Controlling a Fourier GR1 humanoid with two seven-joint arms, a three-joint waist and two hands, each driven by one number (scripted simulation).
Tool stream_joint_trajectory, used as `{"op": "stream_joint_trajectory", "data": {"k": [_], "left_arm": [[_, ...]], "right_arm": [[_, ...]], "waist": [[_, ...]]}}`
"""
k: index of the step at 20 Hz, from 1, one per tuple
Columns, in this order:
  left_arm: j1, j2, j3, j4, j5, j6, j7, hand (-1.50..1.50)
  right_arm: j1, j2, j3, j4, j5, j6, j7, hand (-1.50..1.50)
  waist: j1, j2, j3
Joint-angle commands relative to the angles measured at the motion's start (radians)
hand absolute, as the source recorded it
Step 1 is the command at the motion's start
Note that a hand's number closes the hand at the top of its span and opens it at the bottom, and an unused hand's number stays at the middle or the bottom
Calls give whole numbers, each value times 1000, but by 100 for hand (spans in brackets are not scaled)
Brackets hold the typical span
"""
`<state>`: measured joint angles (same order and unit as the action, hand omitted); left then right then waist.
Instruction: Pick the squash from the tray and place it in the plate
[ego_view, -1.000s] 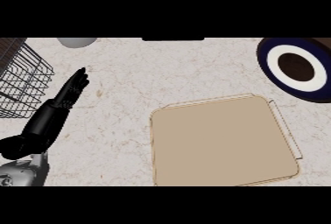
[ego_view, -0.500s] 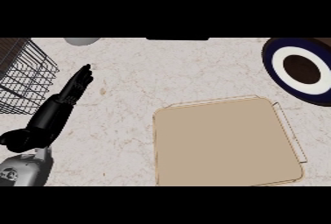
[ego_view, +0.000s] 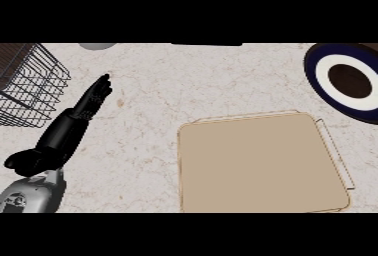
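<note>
head view, looking steeply down on a pale, marbled counter (ego_view: 148, 90). no brand, label or readable writing shows on anything here. the squash named in the task cannot be seen in this view, so neither its look nor its place can be told.

the tray (ego_view: 258, 165), a flat tan rectangle with rounded corners and a thin pale rim, lies at centre right with a bare surface. the plate (ego_view: 328, 92), round with a dark blue outer band, a white ring and a dark brown centre, sits at the upper right, cut by the edge of the view and apart from the tray.

the left hand (ego_view: 70, 130), black on a grey forearm, comes in from the lower left; its fingers are straight and held together, pointing up the counter, holding nothing. it lies just beside a black wire basket (ego_view: 29, 85) at the upper left. a small grey round object (ego_view: 97, 46) shows partly at the top edge.
</note>
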<state>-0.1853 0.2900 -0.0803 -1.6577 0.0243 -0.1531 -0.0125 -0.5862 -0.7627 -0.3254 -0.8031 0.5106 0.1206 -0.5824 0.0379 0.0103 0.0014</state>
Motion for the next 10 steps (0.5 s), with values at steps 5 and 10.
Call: {"op": "stream_joint_trajectory", "data": {"k": [5, 10], "left_arm": [[-42, -5, 2, 57, -13, -18, -20, 0], [-54, -2, 24, 31, 2, -24, 6, 0]], "right_arm": [[-126, 25, 75, 354, 138, -54, 31, -150], [-206, 50, 65, 506, 152, -87, -54, -150]], "waist": [[14, 14, 2], [17, 11, 3]]}}
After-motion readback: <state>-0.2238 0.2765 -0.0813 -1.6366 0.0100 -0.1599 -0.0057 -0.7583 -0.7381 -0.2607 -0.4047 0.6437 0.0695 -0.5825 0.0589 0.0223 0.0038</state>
